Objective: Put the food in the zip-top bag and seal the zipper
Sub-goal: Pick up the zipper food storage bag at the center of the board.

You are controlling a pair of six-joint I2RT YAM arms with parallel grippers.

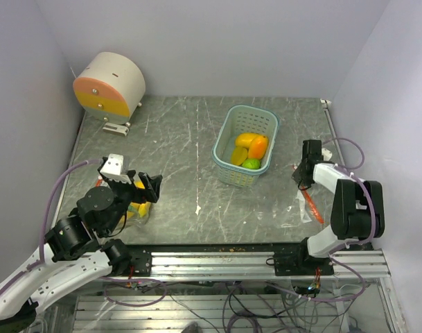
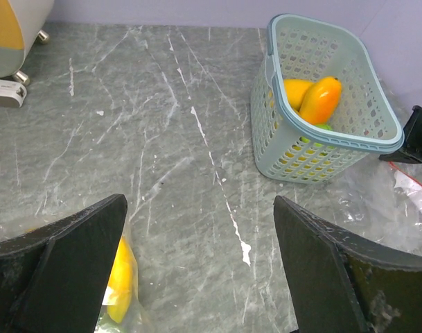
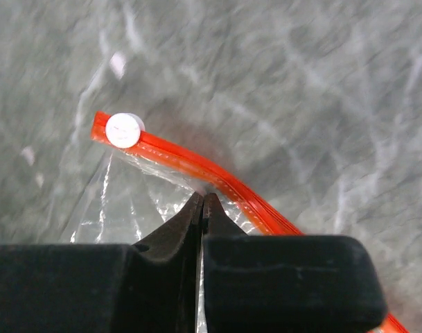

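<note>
The zip-top bag [image 1: 305, 210] lies flat at the table's right edge, clear film [image 3: 127, 201] with its red-orange zipper [image 3: 224, 177] and white slider [image 3: 124, 130]. My right gripper [image 3: 202, 200] is shut, its tips pinching the film right beside the zipper. Food sits in the teal basket [image 1: 224, 135]: a yellow mango, an orange mango [image 1: 258, 146], a yellow piece [image 1: 244, 139] and a green fruit [image 1: 251, 164]. My left gripper [image 2: 199, 208] is open wide over the table at the left. A yellow piece in clear plastic [image 2: 120, 274] lies under its left finger.
A round white-and-orange device [image 1: 110, 83] stands at the back left. The basket [image 2: 280, 139] is mid-table, between both arms. Walls close in on the left, back and right. A metal rail [image 1: 231, 263] runs along the near edge.
</note>
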